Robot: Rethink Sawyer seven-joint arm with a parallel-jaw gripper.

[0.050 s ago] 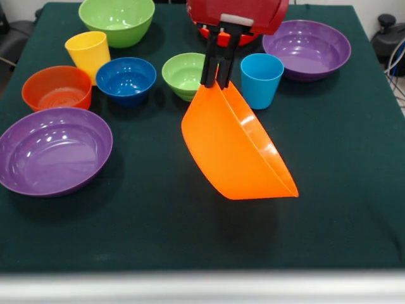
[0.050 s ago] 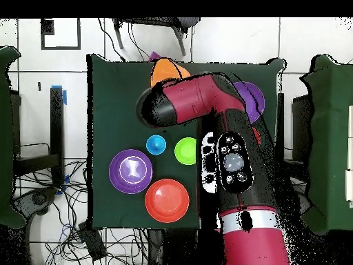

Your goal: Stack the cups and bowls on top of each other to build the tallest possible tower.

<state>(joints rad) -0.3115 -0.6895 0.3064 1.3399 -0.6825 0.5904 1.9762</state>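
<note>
My gripper (image 1: pixel 215 81) is shut on the rim of the big orange bowl (image 1: pixel 237 149), which hangs tilted steeply above the table's middle, its opening facing right. From overhead the orange bowl (image 2: pixel 169 70) peeks out beyond the arm. Standing apart on the cloth are a yellow cup (image 1: pixel 88 54), a light blue cup (image 1: pixel 261 79), a dark blue bowl (image 1: pixel 125 79), a small green bowl (image 1: pixel 183 75), a large green bowl (image 1: pixel 117 19), a red-orange bowl (image 1: pixel 57 87) and two purple bowls (image 1: pixel 54 149) (image 1: pixel 307 47). No tower shows.
The dark green table cloth (image 1: pixel 342 190) ends close to the front edge. From above, the arm (image 2: pixel 227 152) covers much of the table's right half; a red-orange bowl (image 2: pixel 167 200), a purple bowl (image 2: pixel 131 171) and a light blue cup (image 2: pixel 156 144) lie left of it.
</note>
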